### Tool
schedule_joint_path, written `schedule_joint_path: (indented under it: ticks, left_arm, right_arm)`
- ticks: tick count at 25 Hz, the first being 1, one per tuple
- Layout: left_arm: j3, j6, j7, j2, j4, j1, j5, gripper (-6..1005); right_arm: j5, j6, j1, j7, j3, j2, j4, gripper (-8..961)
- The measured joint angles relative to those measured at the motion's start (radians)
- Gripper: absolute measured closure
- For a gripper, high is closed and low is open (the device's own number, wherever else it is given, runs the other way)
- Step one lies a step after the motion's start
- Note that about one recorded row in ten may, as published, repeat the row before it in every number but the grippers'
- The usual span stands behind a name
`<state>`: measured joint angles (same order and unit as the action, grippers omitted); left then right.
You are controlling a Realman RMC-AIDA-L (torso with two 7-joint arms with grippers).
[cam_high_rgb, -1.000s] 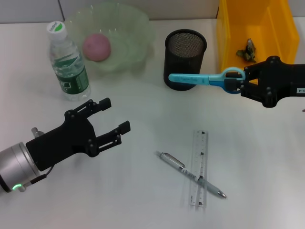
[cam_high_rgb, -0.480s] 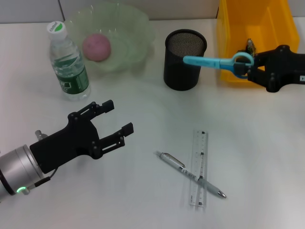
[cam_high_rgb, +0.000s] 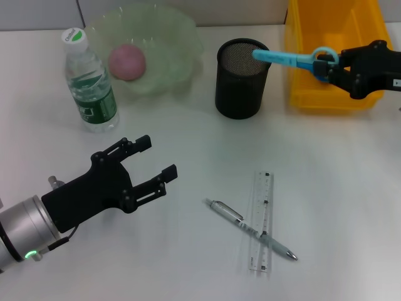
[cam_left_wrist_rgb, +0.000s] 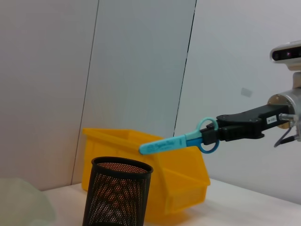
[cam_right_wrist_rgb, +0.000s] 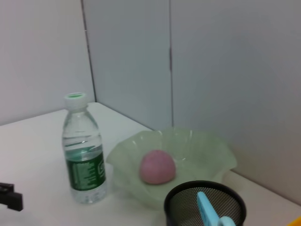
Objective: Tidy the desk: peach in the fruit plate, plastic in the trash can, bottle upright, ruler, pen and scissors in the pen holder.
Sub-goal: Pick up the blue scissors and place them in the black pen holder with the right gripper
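Scissors now lifted above pen holder rim.

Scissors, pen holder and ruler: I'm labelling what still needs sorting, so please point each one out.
scissors (cam_high_rgb: 285, 58), head view, middle of the blue sheath.
pen holder (cam_high_rgb: 240, 89), head view, black mesh side wall.
ruler (cam_high_rgb: 262, 216), head view, middle of the clear strip.

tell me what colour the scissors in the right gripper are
Light blue, handles and blade cover alike. The scissors show best in the left wrist view, held by the right gripper.
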<state>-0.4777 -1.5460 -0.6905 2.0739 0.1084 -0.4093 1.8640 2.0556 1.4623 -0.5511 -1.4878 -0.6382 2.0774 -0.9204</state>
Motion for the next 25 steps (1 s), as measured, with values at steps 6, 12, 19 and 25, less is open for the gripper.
schedule_joint_path:
  ticks: [6,12,19,25]
  left_arm:
    - [0.001,0.002,0.004,0.000,-0.004,0.000,0.000,200]
    - [0.001,0.003,0.005,0.000,-0.004,0.000,0.000,200]
    - [0.002,0.003,0.005,0.000,-0.004,0.000,0.000,199]
    - [0.002,0.003,0.002,0.000,-0.004,0.000,0.000,199]
  right_arm:
    - [0.003,-0.021,-0.015,-0.004,-0.002,0.000,0.001,872]
    - [0.005,-0.021,-0.022,-0.005,-0.002,0.000,0.003,873]
    - [0.007,-0.023,-0.028,-0.007,-0.008,-0.001,0.006,872]
    - [0.032,-0.039,-0.047,-0.077,-0.059,-0.004,-0.014,873]
